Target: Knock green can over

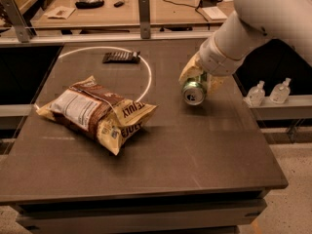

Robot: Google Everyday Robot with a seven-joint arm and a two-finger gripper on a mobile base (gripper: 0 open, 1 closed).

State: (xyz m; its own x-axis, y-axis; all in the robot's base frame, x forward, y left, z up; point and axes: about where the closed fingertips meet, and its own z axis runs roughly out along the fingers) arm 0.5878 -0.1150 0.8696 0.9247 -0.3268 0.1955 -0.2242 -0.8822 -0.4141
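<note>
Tipped green can clasped in pincer over table; label unreadable.

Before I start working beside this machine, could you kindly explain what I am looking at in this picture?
The large white shape at the upper right is the robot's single arm. The mobile base that carries it is out of view. At the arm's end is the tool, two yellowish fingers that close like a clamp.

There is only one camera view. It looks down on the dark table from its front, and where the camera is mounted is not known.

The tool is over the table's right side and grips the green can, which is tilted so its silver top faces the camera. On the left lies a crinkled chip bag. Farther back are a small dark flat object and a thin white loop. Two small clear bottles stand on a ledge to the right.
</note>
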